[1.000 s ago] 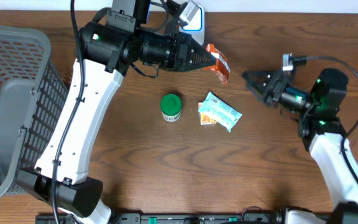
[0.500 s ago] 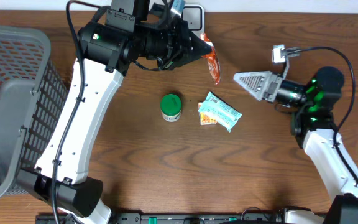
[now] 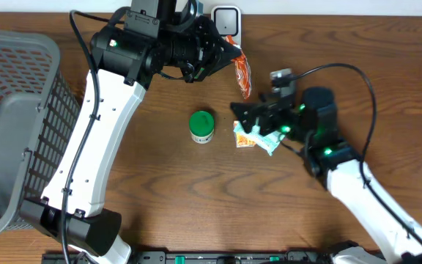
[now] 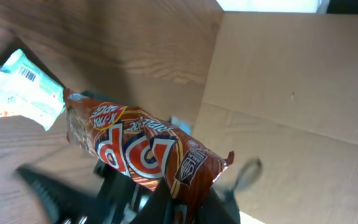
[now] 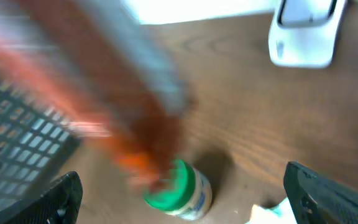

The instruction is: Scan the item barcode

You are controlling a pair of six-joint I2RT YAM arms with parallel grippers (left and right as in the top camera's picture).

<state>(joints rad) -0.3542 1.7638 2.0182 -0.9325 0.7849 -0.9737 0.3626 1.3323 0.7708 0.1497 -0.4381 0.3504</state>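
Observation:
My left gripper point(image 3: 228, 54) is shut on one end of an orange snack packet point(image 3: 242, 75), which hangs in the air just in front of the white scanner point(image 3: 226, 18) at the table's back edge. In the left wrist view the packet point(image 4: 138, 146) juts up and to the left from the shut gripper point(image 4: 185, 208). My right gripper point(image 3: 245, 117) stands open high over the left end of a teal packet point(image 3: 264, 136). The right wrist view has the gripper point(image 5: 182, 183) spread wide with a green-lidded jar point(image 5: 182, 190) beyond it, with the orange packet point(image 5: 135, 124) a blur above and the scanner point(image 5: 303, 31) at top right.
The green-lidded jar point(image 3: 201, 126) stands upright at mid table, left of the teal packet. A large grey mesh basket point(image 3: 13, 110) fills the left side. The teal packet point(image 4: 20, 87) shows a barcode in the left wrist view.
My right arm has swung left from the right side to over the teal packet. The left gripper has drawn the orange packet a little left and back, toward the scanner.

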